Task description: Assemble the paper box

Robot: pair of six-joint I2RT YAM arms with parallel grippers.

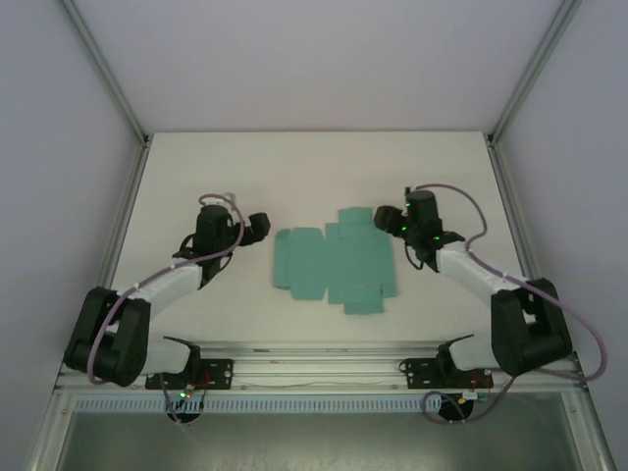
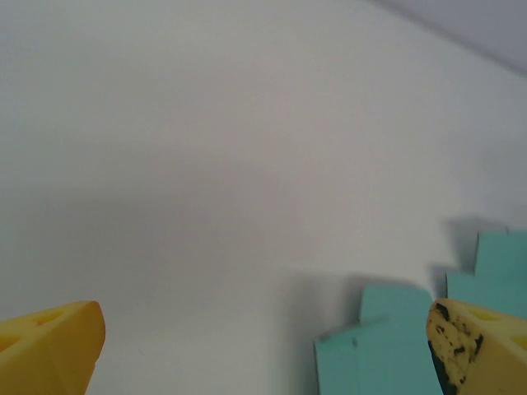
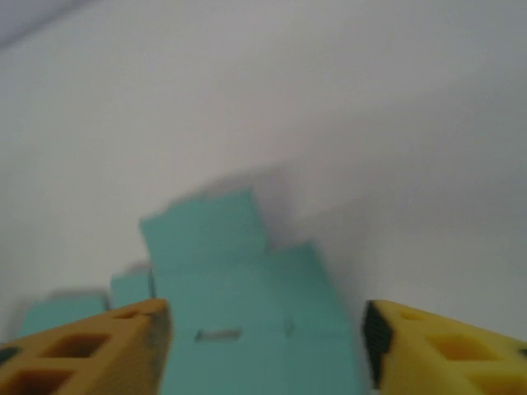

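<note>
The paper box [image 1: 334, 263] lay as a flat teal die-cut sheet at the middle of the white table [image 1: 294, 167], between the two arms, with every flap spread out and level with the surface. No panel was seen raised, folded or tucked, so on this evidence the assembly had not yet begun and all of the folding and locking was left to do. The right gripper [image 1: 386, 218] stood at the far right corner of the sheet. Its wrist view showed the yellow fingers [image 3: 99, 346] set apart, with the card [image 3: 239, 271] lying flat in the gap ahead of them. It was judged released and not grasping, though whether the tips touched the card could not be told. The left gripper [image 1: 260, 228] sat just beside the sheet's left edge. Its fingers [image 2: 49, 346] were spread wide with nothing between them, and a corner of the card [image 2: 379, 346] showed by the right-hand finger.
</note>
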